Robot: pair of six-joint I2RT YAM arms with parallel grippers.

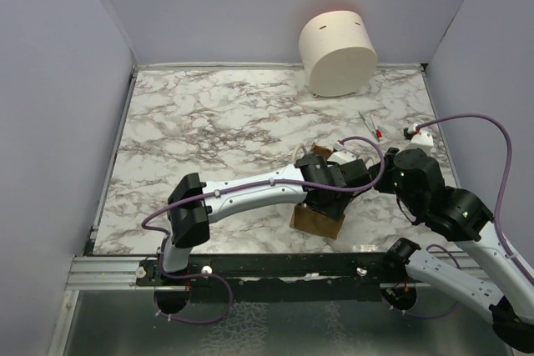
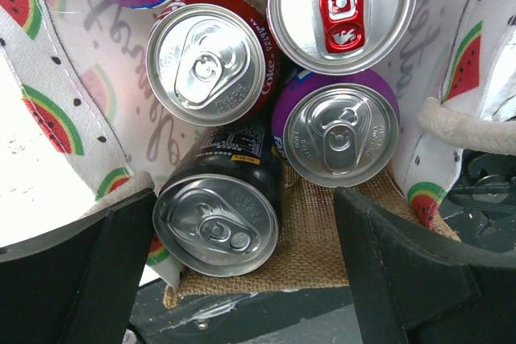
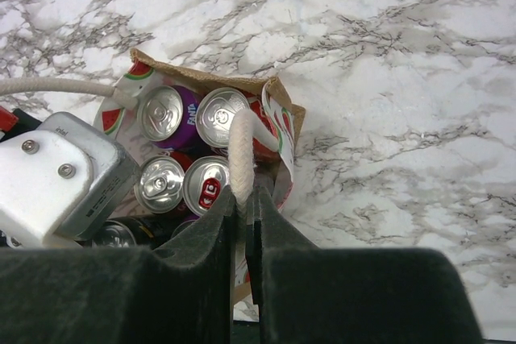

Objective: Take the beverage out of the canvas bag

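Marble table (image 1: pixel 209 114); R claw (image 3: pixel 246 209) pinches canvas bag's (image 1: pixel 317 221) handle (image 3: pixel 240 144).

The cans (image 2: pixel 216 225) have shiny bare-metal lids; the bag (image 2: pixel 313 243) — coarse brown burlap, smooth lining — has a rough rope handle (image 3: pixel 240 151).

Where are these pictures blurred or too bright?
Left wrist view: cans sharp, table top at left washed out white, left fingers dark and soft. Right wrist view: right fingers blurred, rope handle and cans clear. Top view: even light, soft shadows.
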